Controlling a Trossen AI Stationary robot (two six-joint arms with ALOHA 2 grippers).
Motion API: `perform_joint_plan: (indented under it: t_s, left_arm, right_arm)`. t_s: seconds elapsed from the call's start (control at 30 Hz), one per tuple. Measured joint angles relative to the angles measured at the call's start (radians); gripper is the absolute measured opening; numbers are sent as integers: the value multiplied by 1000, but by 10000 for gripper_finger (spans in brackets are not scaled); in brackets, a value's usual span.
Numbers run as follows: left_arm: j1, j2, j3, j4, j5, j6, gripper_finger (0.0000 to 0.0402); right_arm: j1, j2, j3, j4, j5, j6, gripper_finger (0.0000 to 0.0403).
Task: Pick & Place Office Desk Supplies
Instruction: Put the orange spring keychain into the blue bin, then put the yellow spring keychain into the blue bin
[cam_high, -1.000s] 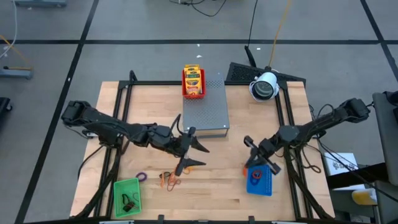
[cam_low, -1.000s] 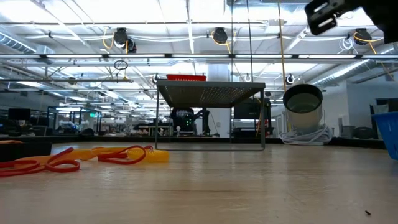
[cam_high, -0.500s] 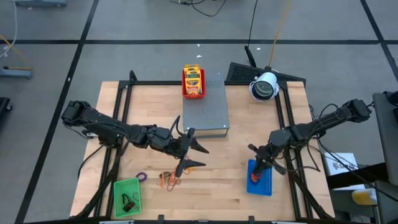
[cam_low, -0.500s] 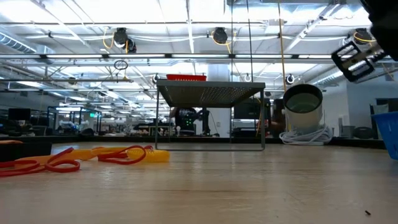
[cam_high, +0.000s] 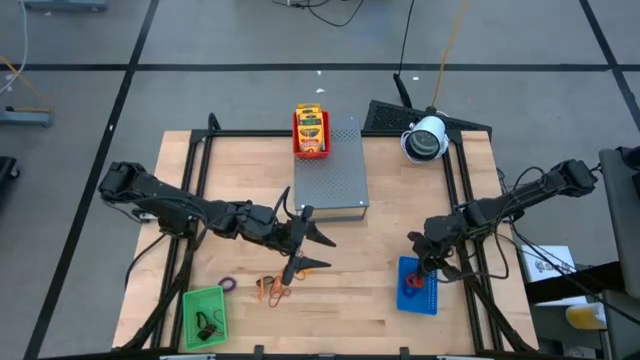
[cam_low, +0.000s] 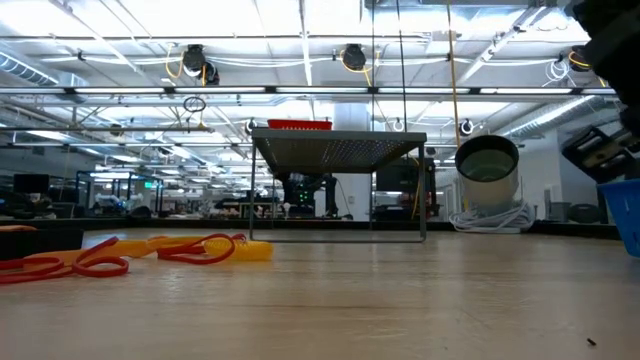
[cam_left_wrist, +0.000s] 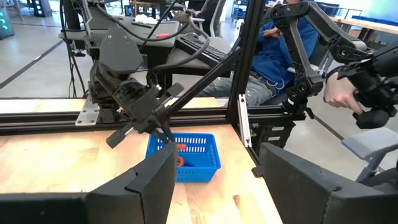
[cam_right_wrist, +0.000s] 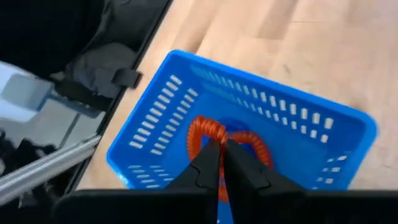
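My right gripper (cam_high: 424, 268) points down into the blue mesh tray (cam_high: 420, 292) at the near right, shut on a red rubber band (cam_right_wrist: 231, 138). The left wrist view shows that gripper (cam_left_wrist: 163, 132) over the tray (cam_left_wrist: 200, 163). My left gripper (cam_high: 312, 250) hovers open in mid-table, its fingers level and empty, just beyond a heap of orange and red bands (cam_high: 272, 288) lying on the table. A purple loop (cam_high: 228, 284) lies farther left. A crayon packet (cam_high: 311, 128) stands in a red tray on the grey box (cam_high: 332, 172). My right gripper pinches the red rubber band between its two fingertips at one spot of the loop (cam_right_wrist: 219, 149). The fingers slant down from the far right. The rest of the loop hangs below them inside the blue tray; whether it rests on the tray floor cannot be told.
A green tray (cam_high: 204, 316) with small dark clips sits at the near left corner. A white-and-black cylinder (cam_high: 425, 140) stands at the far right. Black frame rails (cam_high: 452, 190) run along both sides. A person in blue (cam_left_wrist: 273, 43) sits beyond the table.
My right gripper has sunk toward the blue tray and tipped from nearly level to pointing down, rolling as it went. The red band has gone with it, from the tray's left edge to inside the tray.
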Motion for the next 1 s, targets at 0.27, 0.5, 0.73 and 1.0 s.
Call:
perform_joint_plan:
  t_s: [0.27,0.5,0.73,1.0]
  left_arm:
    - [0,0,0,-1,-1,-2,239]
    - [0,0,0,-1,-1,-1,239]
    - [0,0,0,-1,-1,-1,239]
    - [0,0,0,-3,-1,-2,239]
  right_arm:
    - [0,0,0,31,45,36,35]
    - [0,0,0,38,45,92,74]
    - [0,0,0,38,43,72,115]
    - [0,-74,0,184,46,22,113]
